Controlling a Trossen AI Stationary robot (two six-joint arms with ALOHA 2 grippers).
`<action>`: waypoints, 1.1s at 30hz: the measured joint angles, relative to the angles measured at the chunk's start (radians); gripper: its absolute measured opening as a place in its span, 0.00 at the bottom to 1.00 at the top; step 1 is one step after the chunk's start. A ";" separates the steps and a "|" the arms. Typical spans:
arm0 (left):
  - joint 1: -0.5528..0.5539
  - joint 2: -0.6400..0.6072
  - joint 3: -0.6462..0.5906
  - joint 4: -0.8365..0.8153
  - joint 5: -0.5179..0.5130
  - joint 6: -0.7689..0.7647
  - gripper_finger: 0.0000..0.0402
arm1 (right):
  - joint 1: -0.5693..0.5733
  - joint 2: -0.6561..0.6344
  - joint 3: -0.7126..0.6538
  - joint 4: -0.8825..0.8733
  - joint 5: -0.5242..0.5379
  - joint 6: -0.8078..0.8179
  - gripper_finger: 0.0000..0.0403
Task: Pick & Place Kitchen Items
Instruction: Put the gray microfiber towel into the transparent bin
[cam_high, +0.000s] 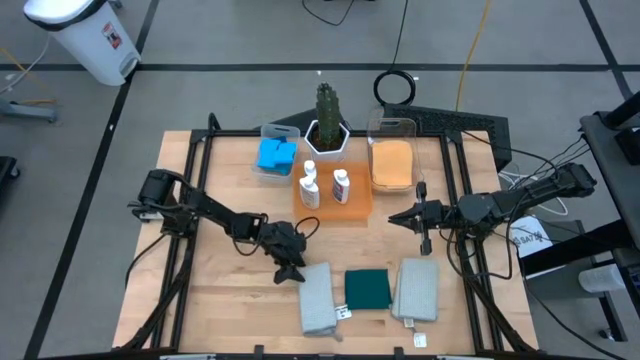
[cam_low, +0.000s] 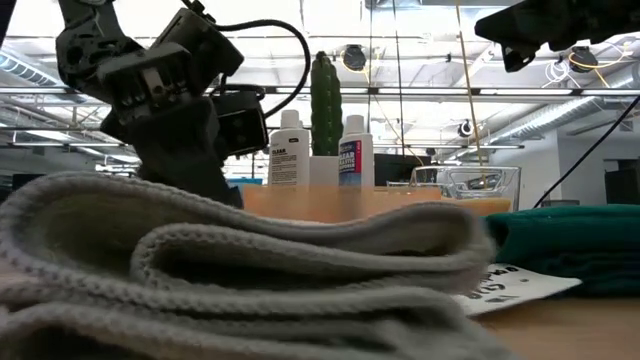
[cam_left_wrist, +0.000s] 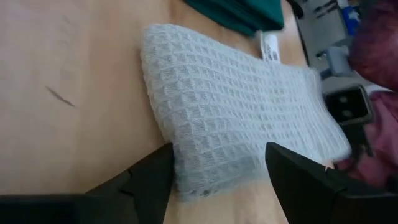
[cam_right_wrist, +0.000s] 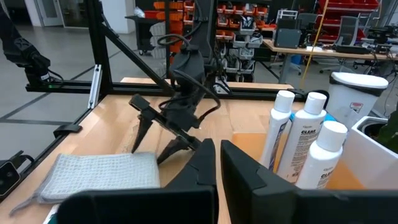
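where its fingers stand apart, left tool (cam_left_wrist: 214, 180) straddling grey cloth's (cam_left_wrist: 236, 112) near end, on table (cam_left_wrist: 74, 93)

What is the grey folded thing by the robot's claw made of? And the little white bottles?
The grey cloth looks like soft woven fabric, probably cotton: its surface shows a bumpy waffle pattern and it bends in thick folds. The white bottles look like smooth, slightly shiny plastic with printed labels, though that can't be settled by sight.
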 joint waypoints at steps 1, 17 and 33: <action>-0.001 0.000 0.000 -0.004 -0.002 0.000 0.62 | 0.000 0.000 0.000 0.000 0.000 0.000 0.00; -0.019 0.000 0.001 -0.036 -0.080 0.051 0.23 | 0.000 0.000 0.000 -0.001 0.000 0.006 0.00; -0.029 -0.199 0.159 -0.478 -0.308 0.327 0.03 | 0.000 0.037 0.000 0.054 0.000 0.010 0.00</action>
